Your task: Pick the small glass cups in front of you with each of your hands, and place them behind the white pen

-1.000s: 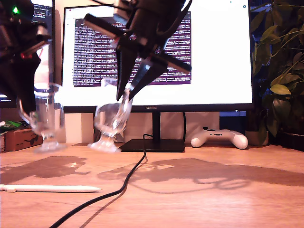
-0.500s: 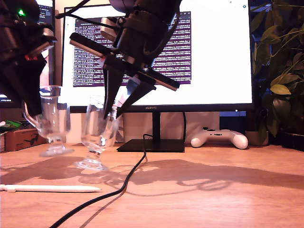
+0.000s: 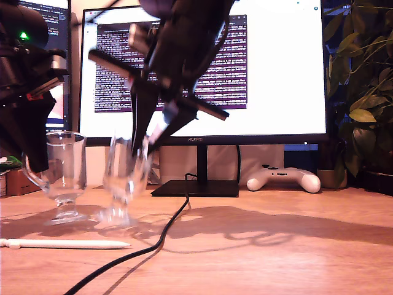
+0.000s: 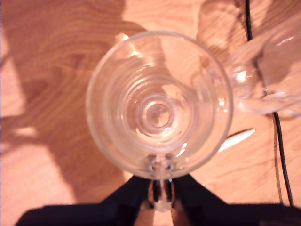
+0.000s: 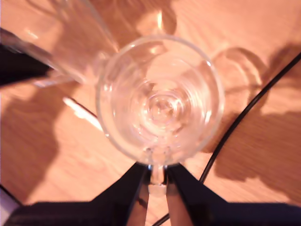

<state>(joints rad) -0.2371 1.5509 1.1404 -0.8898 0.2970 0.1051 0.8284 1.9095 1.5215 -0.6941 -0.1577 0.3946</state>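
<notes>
1. You have two glass cups. The first cup [image 3: 61, 166] stands upright at the exterior view's left. The second cup [image 3: 126, 175] is just beside it toward the middle, blurred and slightly tilted.
2. Both cup feet are down at the tabletop [image 3: 276, 258]. I cannot tell whether either one is actually touching it.
3. There is one white pen [image 3: 67, 244]. It lies flat, nearer the exterior camera than both cups.
4. You see two hands. My first hand [image 4: 160, 190] is clenched on the first cup's handle. My second hand [image 5: 157, 181] is clenched on the second cup's handle.
5. One black cable [image 3: 166, 230] runs across the tabletop just beside the second cup.
6. Farther back there is one large monitor [image 3: 276, 67], with a second screen [image 3: 52, 15] at the exterior view's left edge.
7. One white game controller [image 3: 284, 178] and one leafy plant [image 3: 362, 92] are on the exterior view's right.
</notes>
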